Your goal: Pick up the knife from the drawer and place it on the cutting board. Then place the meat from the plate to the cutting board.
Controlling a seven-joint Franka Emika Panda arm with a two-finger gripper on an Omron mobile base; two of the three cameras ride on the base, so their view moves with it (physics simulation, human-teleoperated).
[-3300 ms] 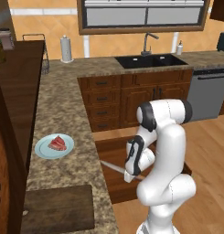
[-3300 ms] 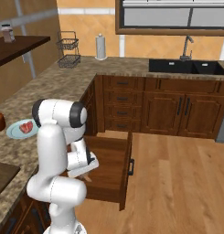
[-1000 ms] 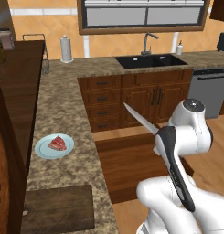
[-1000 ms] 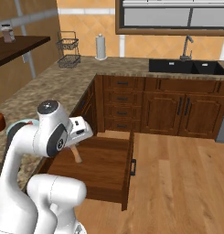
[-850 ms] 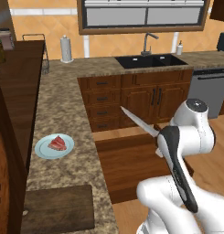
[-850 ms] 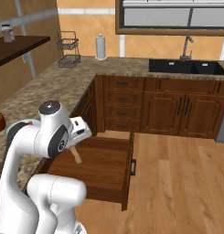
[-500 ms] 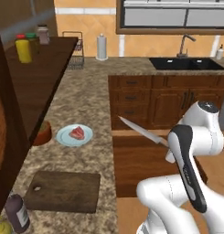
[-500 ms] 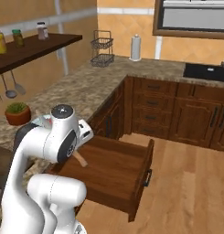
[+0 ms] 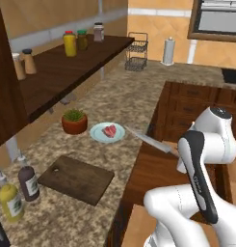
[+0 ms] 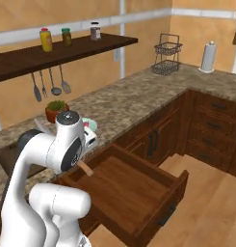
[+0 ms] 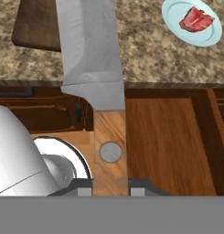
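Note:
My gripper (image 11: 111, 187) is shut on the knife's brown wooden handle (image 11: 110, 146). Its silver blade (image 11: 90, 50) points away over the counter edge. In the left base view the knife (image 9: 148, 140) hangs level above the open drawer (image 9: 155, 170), tip toward the pale blue plate (image 9: 101, 134). The red meat (image 9: 110, 130) lies on that plate, which also appears in the hand view (image 11: 177, 28) with the meat (image 11: 196, 19). The dark cutting board (image 9: 76, 178) lies flat on the counter nearer the base, with its corner (image 11: 35, 27) to the blade's left.
A potted plant (image 9: 73, 120) stands just left of the plate. Two bottles (image 9: 28, 181) sit by the board's left end. A dark shelf (image 9: 66, 67) with jars overhangs the counter's back. A wire basket (image 9: 137, 58) and a paper towel roll (image 9: 168, 50) stand far off.
The base has turned, so the whole scene has shifted and the board and plate sit more central. The knife stays in the shut gripper above the drawer.

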